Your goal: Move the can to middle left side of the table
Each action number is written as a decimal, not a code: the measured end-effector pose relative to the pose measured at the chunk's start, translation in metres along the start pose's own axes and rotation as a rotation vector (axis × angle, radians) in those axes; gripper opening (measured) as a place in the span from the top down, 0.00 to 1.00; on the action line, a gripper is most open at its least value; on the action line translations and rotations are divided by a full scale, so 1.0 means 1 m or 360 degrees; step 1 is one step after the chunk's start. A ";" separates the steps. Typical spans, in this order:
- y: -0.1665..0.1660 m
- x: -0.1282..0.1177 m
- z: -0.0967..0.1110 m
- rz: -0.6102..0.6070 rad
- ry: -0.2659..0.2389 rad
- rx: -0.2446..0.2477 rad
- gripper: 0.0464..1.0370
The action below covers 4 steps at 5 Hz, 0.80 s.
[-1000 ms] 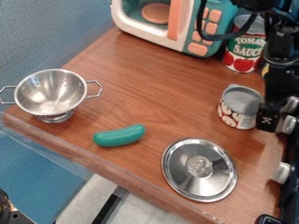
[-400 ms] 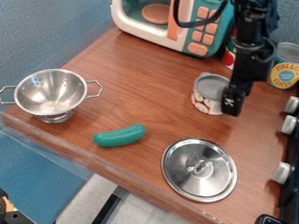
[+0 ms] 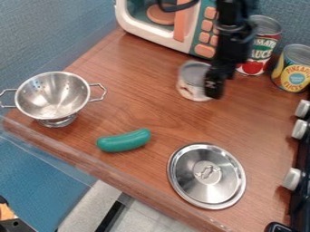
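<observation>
One short, silver-topped can (image 3: pixel 192 78) with a pale, red-marked label is near one toy microwave (image 3: pixel 151 40) toward the table's (image 3: pixel 133 68) far side, the gripper (image 3: pixel 213 93) at its right, grasp impossible to tell, with one colander (image 3: pixel 53 97) occupying the left, plus one green toy cucumber (image 3: pixel 123 140), one lid (image 3: pixel 206 176), two taller cans (image 3: pixel 261 47).

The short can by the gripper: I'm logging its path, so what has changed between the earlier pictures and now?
The short can has moved left and toward the toy microwave, and the gripper has moved with it, against its right side throughout. No fresh grasp or release shows. The colander, green toy vegetable and metal lid stayed put.
</observation>
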<state>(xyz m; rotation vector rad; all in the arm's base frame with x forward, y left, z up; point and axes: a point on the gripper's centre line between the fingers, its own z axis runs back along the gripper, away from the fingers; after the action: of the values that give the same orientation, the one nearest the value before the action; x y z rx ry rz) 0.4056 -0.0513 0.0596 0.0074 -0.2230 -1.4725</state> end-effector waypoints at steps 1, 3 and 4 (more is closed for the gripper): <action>0.004 -0.020 0.002 0.0085 0.0042 0.0013 0.04; 0.001 -0.056 0.008 0.0223 0.0137 0.0046 0.04; 0.003 -0.085 0.015 0.0361 0.0156 0.0078 0.04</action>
<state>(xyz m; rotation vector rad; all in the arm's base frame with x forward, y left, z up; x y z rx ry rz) 0.3994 0.0354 0.0627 0.0909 -0.1740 -1.2371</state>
